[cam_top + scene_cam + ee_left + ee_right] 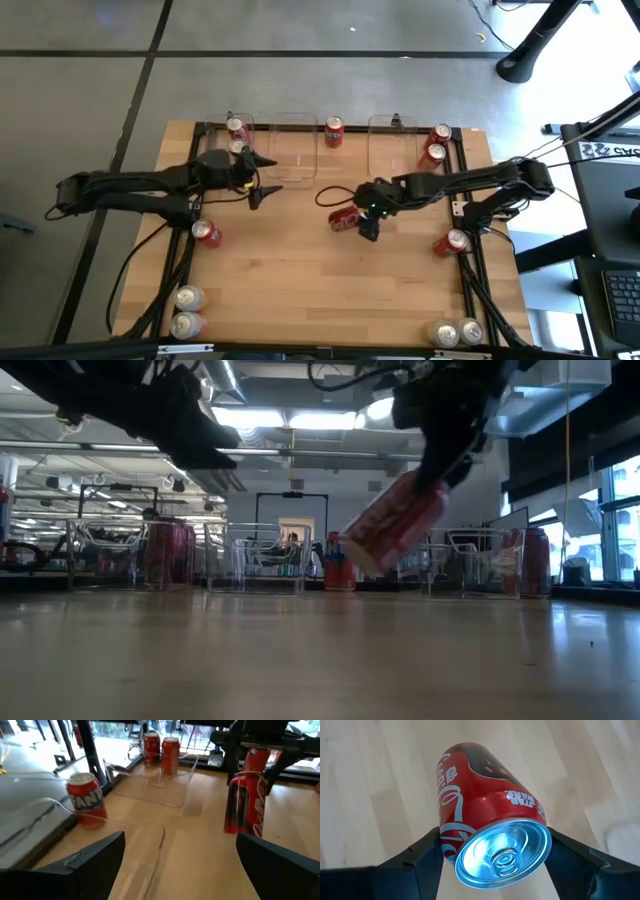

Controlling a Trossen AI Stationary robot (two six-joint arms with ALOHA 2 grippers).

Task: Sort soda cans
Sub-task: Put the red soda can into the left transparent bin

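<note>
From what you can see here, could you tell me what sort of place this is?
Probably a robotics lab or workshop: a wooden table with two robot arms, clear plastic bins set out for sorting, and a large room with ceiling strip lights and exposed pipework behind.

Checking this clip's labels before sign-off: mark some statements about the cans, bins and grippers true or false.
1. The right gripper holds a red Coca-Cola can off the table. True; the low view shows it tilted in the air.
2. The left gripper grips a silver can. False; its fingers are open and empty.
3. The middle clear bin holds two cans. False; it looks empty.
4. Two silver cans stand at the table's near left corner. True.
</note>
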